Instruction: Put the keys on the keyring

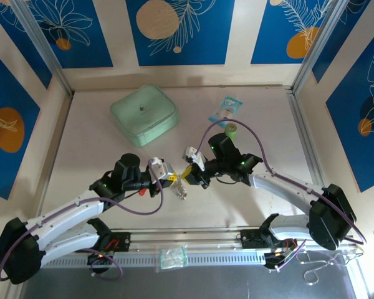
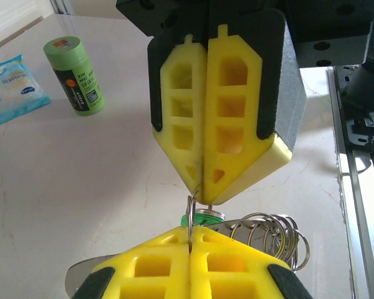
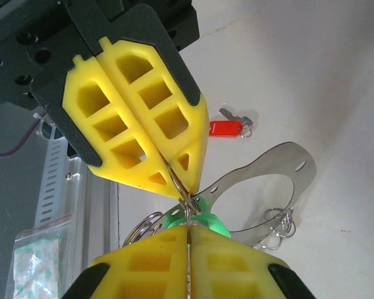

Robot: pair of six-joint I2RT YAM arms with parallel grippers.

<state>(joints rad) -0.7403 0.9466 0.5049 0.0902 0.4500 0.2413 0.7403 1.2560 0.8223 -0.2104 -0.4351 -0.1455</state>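
My two grippers meet tip to tip above the table's middle. The left gripper (image 1: 172, 179) (image 2: 191, 242) is shut on a small silvery split ring (image 2: 191, 215). The right gripper (image 1: 189, 174) (image 3: 188, 228) is shut on the green key (image 3: 207, 219) (image 2: 204, 219) at its ring, right against the left gripper's tips (image 3: 186, 185). Beneath them hangs the keyring (image 3: 282, 163) (image 2: 237, 225) (image 1: 181, 190), a flat pale hoop with several small metal rings (image 2: 288, 237) along its edge. The red key (image 3: 227, 128) lies on the table beyond the hoop.
A mint-green square pouch (image 1: 143, 115) sits at the back left. A small green cylinder (image 1: 233, 131) (image 2: 75, 75) and a blue-white packet (image 1: 225, 109) (image 2: 9, 87) lie behind the right arm. A clear bag (image 1: 172, 257) rests on the front rail.
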